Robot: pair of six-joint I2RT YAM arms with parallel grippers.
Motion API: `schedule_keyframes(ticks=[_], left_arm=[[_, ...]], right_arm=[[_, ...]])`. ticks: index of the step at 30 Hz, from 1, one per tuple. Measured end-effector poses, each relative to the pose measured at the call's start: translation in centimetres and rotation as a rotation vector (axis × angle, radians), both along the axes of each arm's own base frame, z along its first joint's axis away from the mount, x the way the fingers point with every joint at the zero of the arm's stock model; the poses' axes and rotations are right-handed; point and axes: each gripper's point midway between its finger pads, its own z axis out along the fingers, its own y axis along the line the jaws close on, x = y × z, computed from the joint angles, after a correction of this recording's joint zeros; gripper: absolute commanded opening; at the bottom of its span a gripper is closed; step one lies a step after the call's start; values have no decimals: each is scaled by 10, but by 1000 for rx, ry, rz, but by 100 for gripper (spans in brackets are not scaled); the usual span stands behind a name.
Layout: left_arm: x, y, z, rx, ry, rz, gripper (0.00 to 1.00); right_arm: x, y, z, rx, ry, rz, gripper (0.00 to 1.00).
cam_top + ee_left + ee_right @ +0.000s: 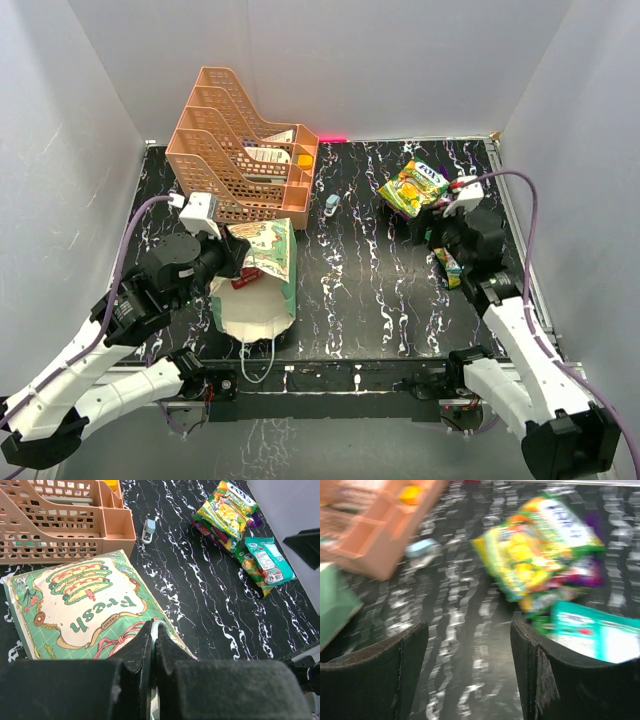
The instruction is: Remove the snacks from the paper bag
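The black marbled table (370,290) carries everything. At its far left stands the orange lattice rack (235,150), the biggest thing on it. Just in front of the rack the paper bag (255,310) lies on its side, with the printed face up and the cream mouth open toward the near edge. A red packet (245,281) shows just inside that mouth.

The left gripper (152,645) sits at the bag's upper rim with its fingers pressed together on the white cord handle, so it is pinching the bag. The right gripper (470,670) hangs over the table's right side with its fingers spread wide and nothing between them; its wrist view is blurred.

The snacks (415,188) lie outside the bag at the far right. A yellow-green packet (227,507) tops a small heap, with purple showing beneath it, and a teal packet (265,560) lies just beside the heap, nearer the right arm.

A small pale blue object (331,205) rests between the rack and the heap, touching neither.
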Motion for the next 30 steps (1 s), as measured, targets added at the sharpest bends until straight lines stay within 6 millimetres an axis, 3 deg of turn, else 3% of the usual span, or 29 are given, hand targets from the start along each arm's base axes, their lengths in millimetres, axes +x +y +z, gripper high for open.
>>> schedule_keyframes(ticks=[4,7,10,14,17,19,22,25,30], left_arm=[[1,-5,-4,1,17,-8,0],[3,-8,-7,4,30,-8,0],[3,-11,-10,6,42,-16,0],[3,-20,-11,-2,51,-51,0],[1,-30,-9,-15,53,-98,0],[-2,-36,-8,-25,53,-134,0],[-4,-42,-6,-32,51,-167,0],[-5,-43,-5,-34,49,-179,0],[-7,-44,-3,-37,47,-192,0]], right_arm=[[-30,77,-12,147,0,269,69],[-79,161,-30,189,77,545,69],[-137,226,-32,152,83,785,70],[-202,286,-13,48,-52,1050,70],[-227,317,-4,-47,-186,1173,70],[-231,335,-10,-142,-264,1219,69],[-224,351,-36,-299,-334,1239,66],[-204,359,-62,-475,-404,1201,65],[-164,359,-87,-710,-487,1085,62]])
